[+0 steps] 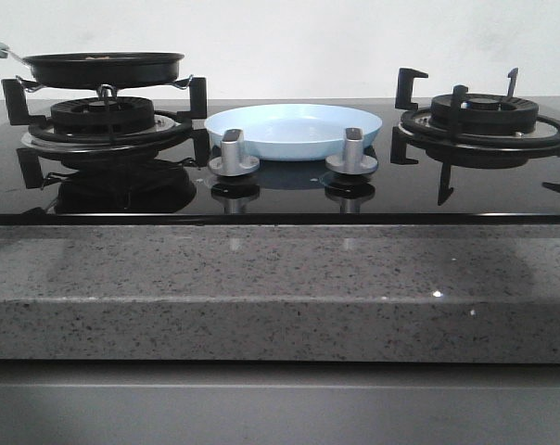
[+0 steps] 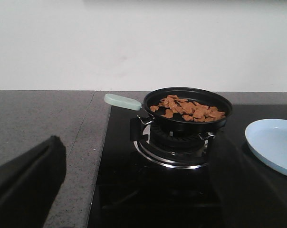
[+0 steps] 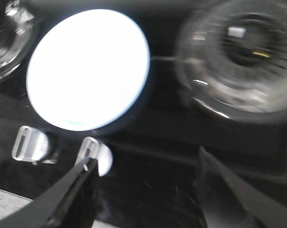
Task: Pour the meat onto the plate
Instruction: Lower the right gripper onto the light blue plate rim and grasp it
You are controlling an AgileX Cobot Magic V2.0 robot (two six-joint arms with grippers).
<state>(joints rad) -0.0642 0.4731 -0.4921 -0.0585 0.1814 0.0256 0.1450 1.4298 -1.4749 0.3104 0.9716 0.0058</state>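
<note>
The meat [image 2: 188, 108] is a loose pile of reddish-brown chips in a black frying pan [image 2: 187, 109] with a pale green handle [image 2: 122, 101]. The pan [image 1: 102, 67] sits on the left burner, and its rim hides the meat in the front view. The pale blue plate [image 1: 294, 130] lies empty between the burners. It also shows in the left wrist view [image 2: 274, 145] and the right wrist view [image 3: 89, 69]. My left gripper [image 2: 139, 142] is open and empty, well short of the pan. My right gripper [image 3: 147, 156] is open and empty above the knobs. Neither gripper shows in the front view.
Two silver knobs [image 1: 234, 153] [image 1: 351, 150] stand just in front of the plate. The right burner [image 1: 484, 116] with black pan supports is at the right. A grey speckled counter [image 1: 280, 287] runs along the front of the black glass hob.
</note>
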